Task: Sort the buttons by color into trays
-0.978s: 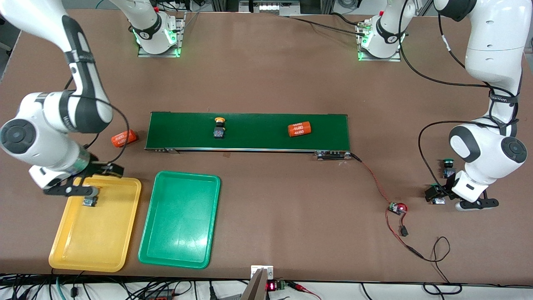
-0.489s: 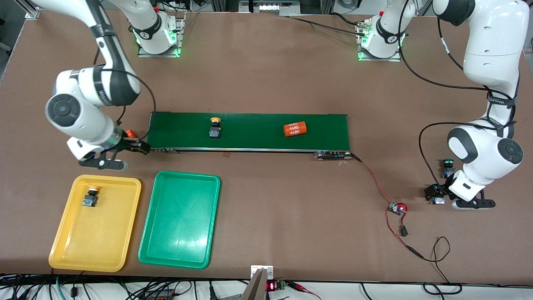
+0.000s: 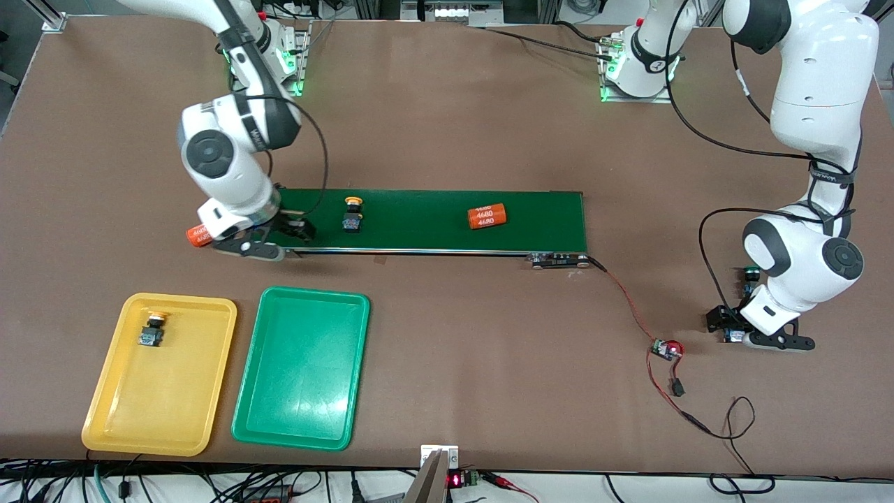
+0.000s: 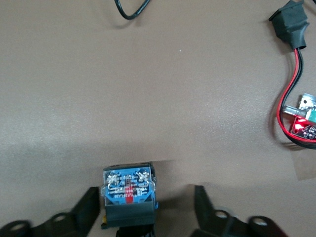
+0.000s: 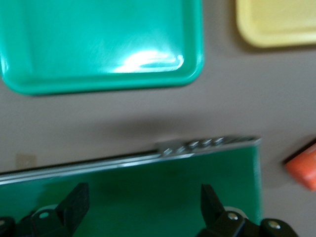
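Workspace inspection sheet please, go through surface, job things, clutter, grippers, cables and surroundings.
Surface: brown table, dark-green conveyor belt on it.
Job's things: yellow tray holds one yellow button; green tray holds nothing; second yellow button on the belt; green button on the table at the left arm's end; another button between the left fingers.
Clutter: two orange cylinders, one on the belt, one beside it.
Grippers: right gripper open over the belt's end; left gripper low at a button, jaws not touching it.
Cables: red-black wire to a small board.
Surroundings: metal stand, circuit boards and cables along the front edge; arm mounts and equipment at the back.
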Available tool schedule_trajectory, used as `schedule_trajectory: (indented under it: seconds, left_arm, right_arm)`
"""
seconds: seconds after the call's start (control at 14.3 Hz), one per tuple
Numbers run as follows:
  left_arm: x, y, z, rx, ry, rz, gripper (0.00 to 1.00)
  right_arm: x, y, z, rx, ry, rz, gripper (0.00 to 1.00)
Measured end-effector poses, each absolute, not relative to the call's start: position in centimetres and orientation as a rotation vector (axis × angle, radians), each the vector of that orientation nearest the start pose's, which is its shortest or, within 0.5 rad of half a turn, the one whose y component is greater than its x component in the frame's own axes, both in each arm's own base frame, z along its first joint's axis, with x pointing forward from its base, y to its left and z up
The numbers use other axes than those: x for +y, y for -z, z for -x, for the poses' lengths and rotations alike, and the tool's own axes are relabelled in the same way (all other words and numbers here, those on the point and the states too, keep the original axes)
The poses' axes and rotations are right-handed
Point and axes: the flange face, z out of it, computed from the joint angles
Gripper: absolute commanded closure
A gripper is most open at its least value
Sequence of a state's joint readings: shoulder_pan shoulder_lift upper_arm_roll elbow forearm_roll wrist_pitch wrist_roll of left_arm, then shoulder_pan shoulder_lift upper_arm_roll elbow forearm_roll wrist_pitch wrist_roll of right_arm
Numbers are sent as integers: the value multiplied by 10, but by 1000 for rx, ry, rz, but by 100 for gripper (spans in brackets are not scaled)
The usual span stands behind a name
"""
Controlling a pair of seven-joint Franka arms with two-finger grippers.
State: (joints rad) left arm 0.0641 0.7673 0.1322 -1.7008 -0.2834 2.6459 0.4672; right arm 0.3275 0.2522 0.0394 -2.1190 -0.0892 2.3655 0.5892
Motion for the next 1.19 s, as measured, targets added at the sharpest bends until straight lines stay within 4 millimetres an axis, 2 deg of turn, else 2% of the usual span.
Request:
schedule_trajectory:
  seconds: [0.07,0.28,0.49,0.7,0.84,1.05,1.19]
  left_arm:
    - [132,-169,-677,126,321,3126,55]
    - [132,-172,-679,131,331,3123,57]
    - [132,-176,-682,133,347,3119,59]
    - [126,-194,-688,173,354,3115,59]
    - [113,-206,-686,218,245,3165,60]
    - [81,-230,-678,300,46,3260,60]
    - [53,-251,-671,336,-70,3315,60]
  right_arm:
    - [211,-290,-530,262,28,3179,0]
    - [221,-289,-525,301,27,3173,0]
    - [240,-288,-516,280,20,3167,0]
    - [257,-281,-501,229,-10,3173,0]
    - [263,-275,-491,201,-35,3180,0]
    - [264,-264,-483,188,-69,3191,1]
    - [264,-253,-482,179,-88,3195,13]
